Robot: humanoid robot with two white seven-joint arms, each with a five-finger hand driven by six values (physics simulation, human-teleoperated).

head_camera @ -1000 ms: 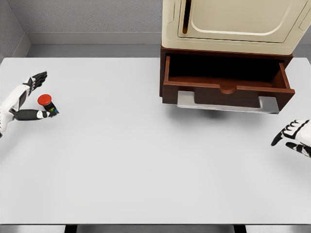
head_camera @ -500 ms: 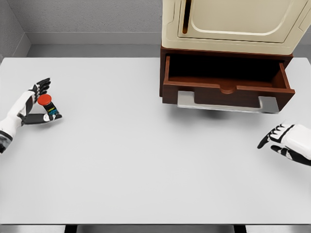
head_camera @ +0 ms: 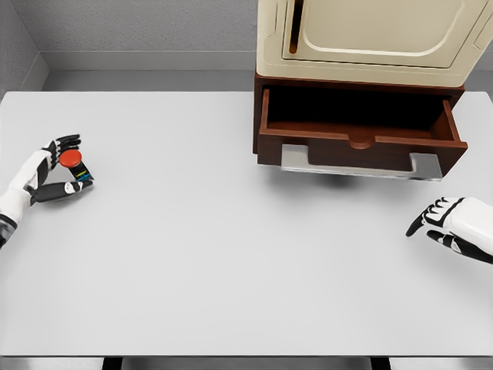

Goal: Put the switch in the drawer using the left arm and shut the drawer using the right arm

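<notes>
The switch (head_camera: 75,167), a small dark body with a red round cap, sits at the table's far left. My left hand (head_camera: 55,166) wraps it: the fingers (head_camera: 65,143) curl against the red cap and the thumb presses the body from below. The brown wooden drawer (head_camera: 358,142) stands pulled open under the cream cabinet (head_camera: 370,38) at the back right, its inside dark and bare. My right hand (head_camera: 443,220) hovers low over the table at the right edge, below the drawer's right front corner, fingers spread and holding nothing.
The white table (head_camera: 231,247) spreads wide between the switch and the drawer. A grey metal plate (head_camera: 354,163) shows under the drawer front. Grey walls close off the back and left.
My left hand's fingers have closed in from a wide spread onto the switch. The right hand has slid left and slightly down across the table's right edge.
</notes>
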